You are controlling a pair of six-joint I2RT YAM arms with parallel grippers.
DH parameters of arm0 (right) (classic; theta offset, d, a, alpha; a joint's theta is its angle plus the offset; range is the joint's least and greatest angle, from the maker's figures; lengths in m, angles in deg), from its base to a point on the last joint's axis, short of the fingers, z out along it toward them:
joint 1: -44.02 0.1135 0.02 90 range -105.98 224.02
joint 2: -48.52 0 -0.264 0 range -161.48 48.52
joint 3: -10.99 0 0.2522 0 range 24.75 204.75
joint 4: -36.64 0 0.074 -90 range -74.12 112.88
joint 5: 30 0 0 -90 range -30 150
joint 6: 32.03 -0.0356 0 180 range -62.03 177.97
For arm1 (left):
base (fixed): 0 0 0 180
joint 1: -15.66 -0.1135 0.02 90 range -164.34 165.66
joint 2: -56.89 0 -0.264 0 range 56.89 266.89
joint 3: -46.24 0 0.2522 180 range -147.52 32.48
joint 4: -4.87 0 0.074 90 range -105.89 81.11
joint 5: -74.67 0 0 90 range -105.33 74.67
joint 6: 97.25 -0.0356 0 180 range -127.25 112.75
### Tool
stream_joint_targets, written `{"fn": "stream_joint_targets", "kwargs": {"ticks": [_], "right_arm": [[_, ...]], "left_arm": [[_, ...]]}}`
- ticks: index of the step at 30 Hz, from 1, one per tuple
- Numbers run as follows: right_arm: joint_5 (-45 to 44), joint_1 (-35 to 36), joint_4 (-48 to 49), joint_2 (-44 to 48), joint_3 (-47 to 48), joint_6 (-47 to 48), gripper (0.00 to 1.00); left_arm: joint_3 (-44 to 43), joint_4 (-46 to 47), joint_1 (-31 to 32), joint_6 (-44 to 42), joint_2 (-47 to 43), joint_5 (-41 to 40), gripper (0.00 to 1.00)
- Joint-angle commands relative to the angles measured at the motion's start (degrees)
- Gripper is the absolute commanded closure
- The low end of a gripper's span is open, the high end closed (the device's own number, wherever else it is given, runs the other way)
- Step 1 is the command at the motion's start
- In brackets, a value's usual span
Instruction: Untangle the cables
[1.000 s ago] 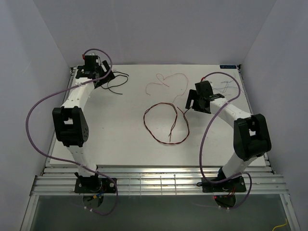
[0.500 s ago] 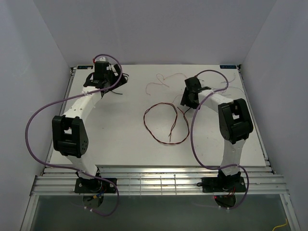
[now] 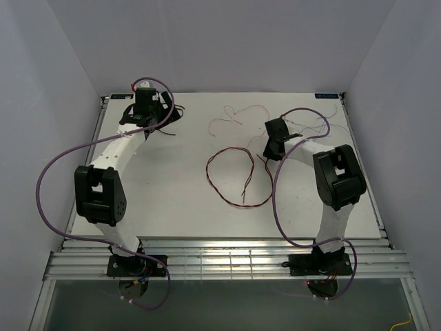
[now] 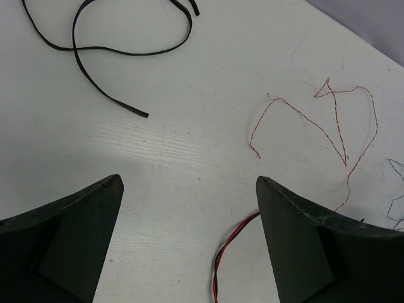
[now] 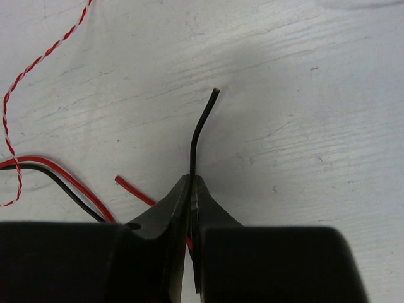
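You have the white table [image 3: 172, 179] under two arms, and the cables lie spread across its far half and middle. The left arm [image 3: 103, 179] reaches to about 11 o'clock on the table and the right arm [image 3: 337, 176] bends in towards 1 o'clock. The red-and-black pair [image 3: 241, 206] forms one big loop in the middle of the table, at 8 o'clock from the right gripper [image 3: 271, 148], and its free ends run up to that gripper. In the right wrist view, that gripper's fingers are pressed together on the black wire [image 5: 199, 126]. The wire's tip sticks out past the fingertips towards 12 o'clock, above the tabletop. The end of the red wire [image 5: 132, 187] lies loose just beside the fingertips at 9 o'clock. Your left gripper [image 4: 189, 183] stands wide apart, gripping nothing and touching nothing that shows. From it, the black cable [image 4: 101, 50] lies at 11 o'clock, well apart, and the twisted red-and-white wire [image 4: 334, 120] curls at 2 o'clock. You can count two arms, two grippers, one red-and-black pair, one separate black cable and one twisted wire. Some faint pale strands [image 3: 328, 123] lie at 2 o'clock from the right gripper, too thin to count.
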Motion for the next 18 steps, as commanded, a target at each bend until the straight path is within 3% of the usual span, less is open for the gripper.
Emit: {"fn": "stream_joint_targets", "kwargs": {"ticks": [1,4,7,11,15,18], "right_arm": [[0.89,0.54,-0.97,0.69,-5.93,-1.56,0.92],[0.80,0.89,3.16,4.81,-8.92,0.28,0.92],[2.02,1.42,8.25,10.51,-12.17,3.27,0.92],[6.84,2.21,15.89,18.00,-17.43,7.22,0.92],[10.20,3.18,21.78,25.81,-22.46,9.24,0.92],[11.43,3.44,23.20,30.39,-25.10,10.21,0.92]], "left_arm": [[-0.73,0.32,1.09,-0.30,-2.70,-0.50,0.02],[-0.91,0.31,1.80,-0.74,-3.31,1.00,0.02],[-0.74,1.27,2.85,-2.41,-4.27,7.75,0.02],[2.07,5.05,5.57,-4.44,-6.30,18.29,0.02],[10.39,12.34,8.55,-2.95,-8.84,38.12,0.02],[16.81,17.53,12.50,-1.45,-11.30,43.62,0.02]]}}
